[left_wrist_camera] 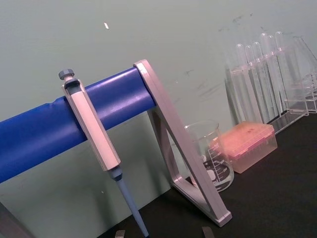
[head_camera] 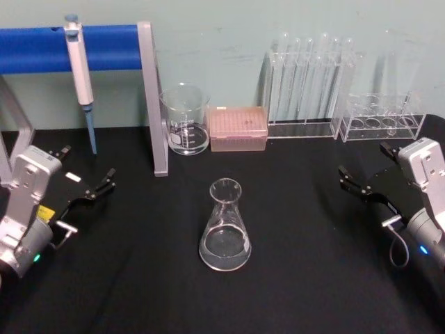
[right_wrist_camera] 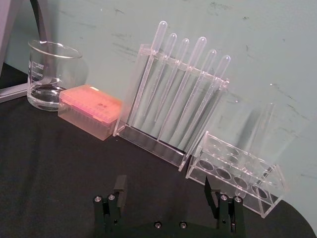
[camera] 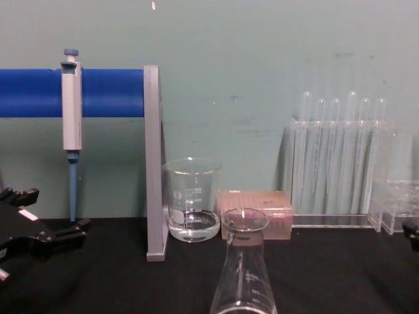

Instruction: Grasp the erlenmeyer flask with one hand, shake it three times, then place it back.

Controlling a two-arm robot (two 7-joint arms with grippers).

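While the erlenmeyer flask [head_camera: 224,226] is set upright at the middle of the tabletop [head_camera: 313,278], the left end effector [head_camera: 89,163] and right end effector [head_camera: 361,158] are held wide open and empty, well apart from it.

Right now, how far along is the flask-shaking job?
Done: nothing visible. The erlenmeyer flask stands upright on the black table, untouched. In hand: nothing; left gripper and right gripper sit open at either side, apart from it. Left: grasp, three shakes, put back.
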